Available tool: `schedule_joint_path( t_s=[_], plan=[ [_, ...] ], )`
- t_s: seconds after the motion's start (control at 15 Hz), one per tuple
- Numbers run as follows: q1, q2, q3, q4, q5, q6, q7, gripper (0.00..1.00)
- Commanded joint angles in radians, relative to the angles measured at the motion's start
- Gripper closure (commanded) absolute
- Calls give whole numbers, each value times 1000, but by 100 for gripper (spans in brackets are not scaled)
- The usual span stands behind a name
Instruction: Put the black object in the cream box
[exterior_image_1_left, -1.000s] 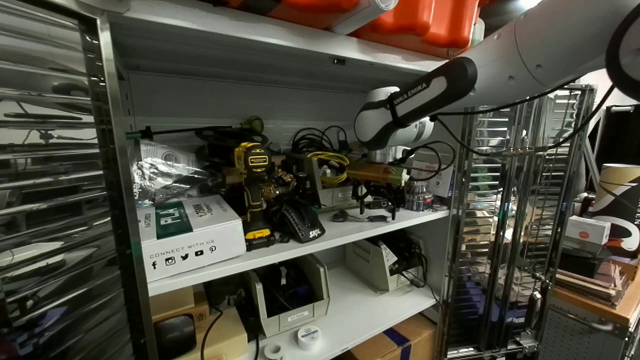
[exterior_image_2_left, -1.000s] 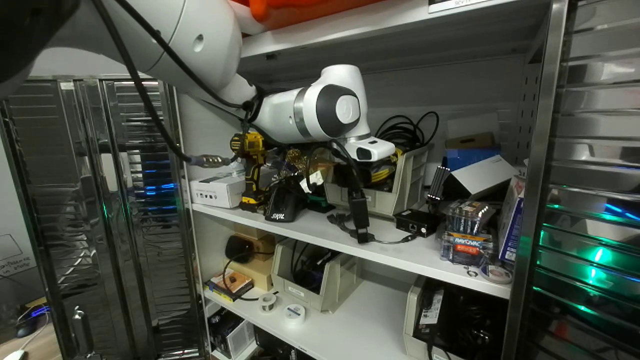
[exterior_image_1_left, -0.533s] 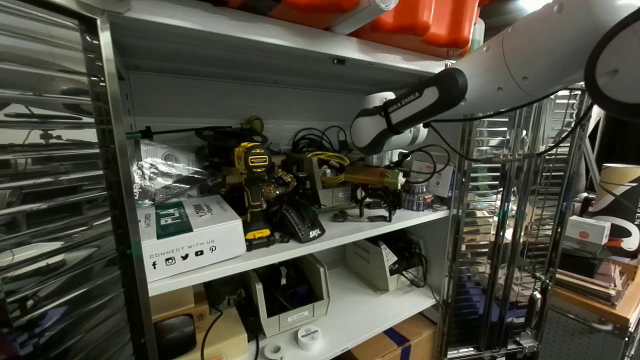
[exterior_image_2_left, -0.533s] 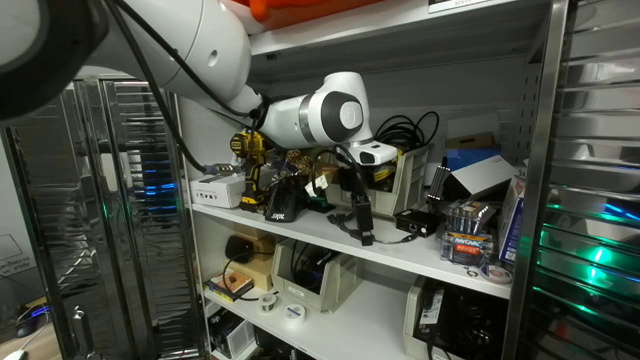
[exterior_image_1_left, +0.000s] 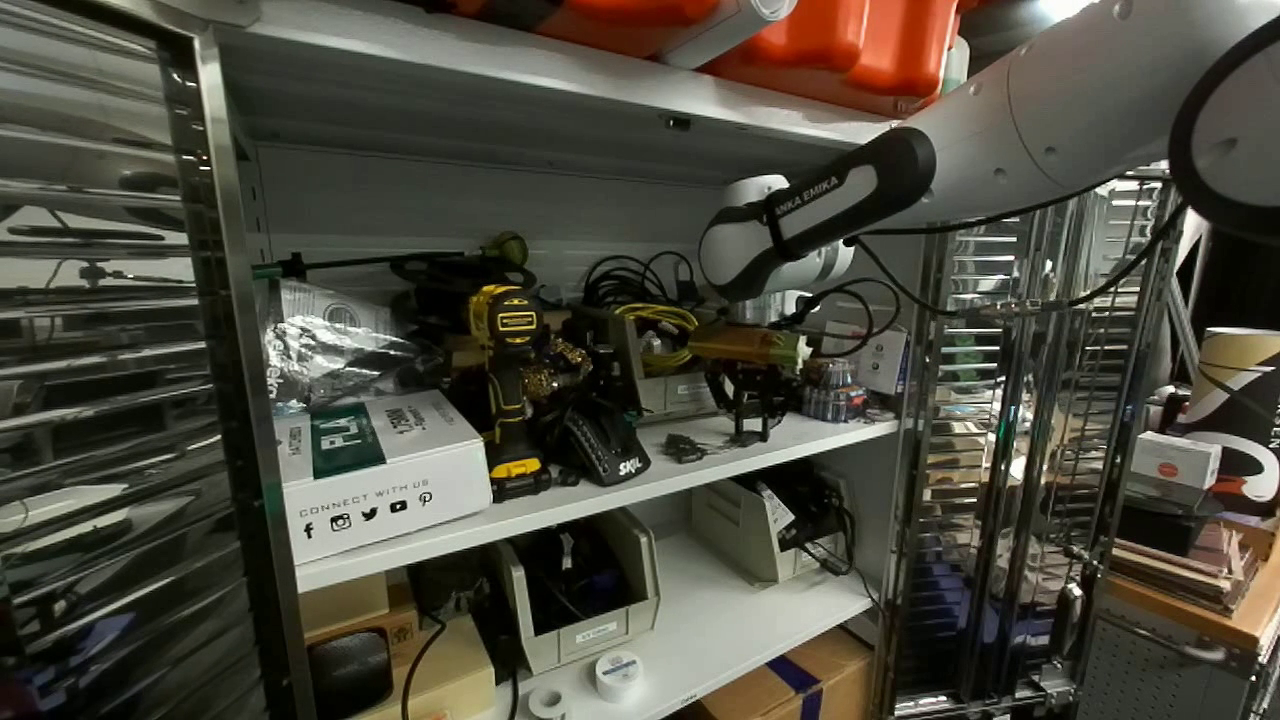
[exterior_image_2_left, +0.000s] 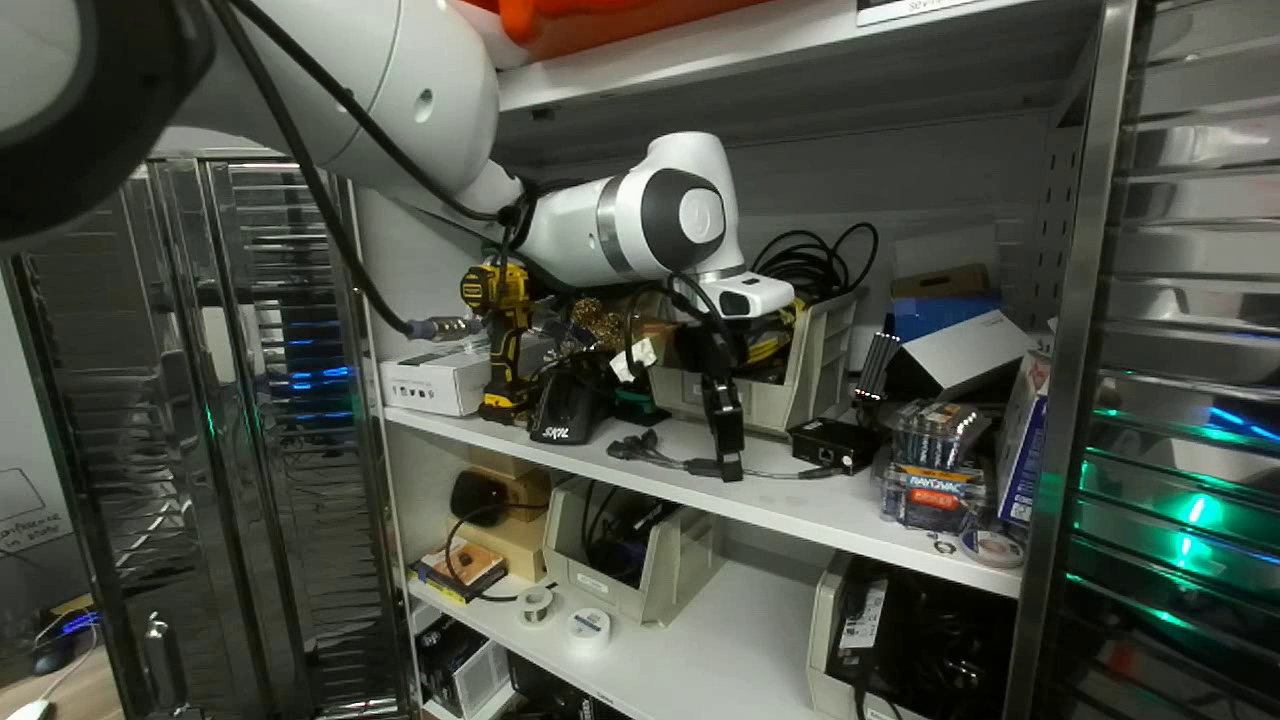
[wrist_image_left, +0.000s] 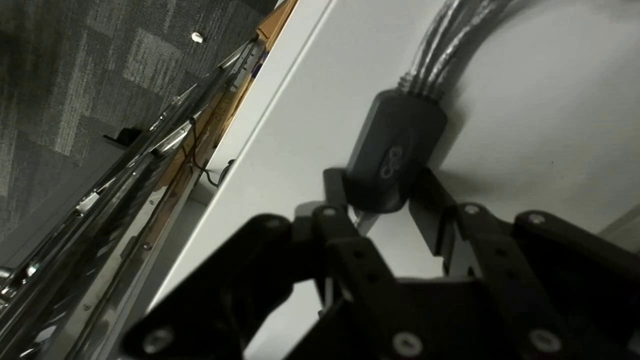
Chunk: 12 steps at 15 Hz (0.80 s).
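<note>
The black object, a small hub with a bundle of clear-sheathed cables, lies along the white shelf in the wrist view. My gripper is shut on its near end, a finger against each side. In an exterior view the gripper points down at the middle shelf, and the object's cable ends lie beside it. From another angle the gripper stands near the shelf's front edge. An open cream-grey bin, seemingly the cream box, sits on the middle shelf behind the gripper, with yellow cable in it.
A yellow drill, a SKIL charger and a white printed box share the middle shelf. The cream-grey bin is behind the gripper; a black network box and batteries stand beside it. Another shelf hangs overhead.
The fingers have come together on the black object. Its cable ends have shifted and turned on the shelf. The arm dipped, then rose slightly.
</note>
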<state>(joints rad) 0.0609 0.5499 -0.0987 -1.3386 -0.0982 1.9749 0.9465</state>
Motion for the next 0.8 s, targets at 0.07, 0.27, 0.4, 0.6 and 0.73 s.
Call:
schedule_joint_path(
  t_s=[0.07, 0.27, 0.4, 0.6, 0.73],
  plan=[
    [8, -28, -3, -32, -15, -10, -50, 84],
    [12, -91, -8, -111, -22, 36, -55, 84],
    [19, -154, -16, -193, -39, 90, -30, 85],
    [26, -250, -28, -319, -78, 194, 39, 85],
    [21, -301, -30, -385, -88, 271, 108, 85]
  ],
)
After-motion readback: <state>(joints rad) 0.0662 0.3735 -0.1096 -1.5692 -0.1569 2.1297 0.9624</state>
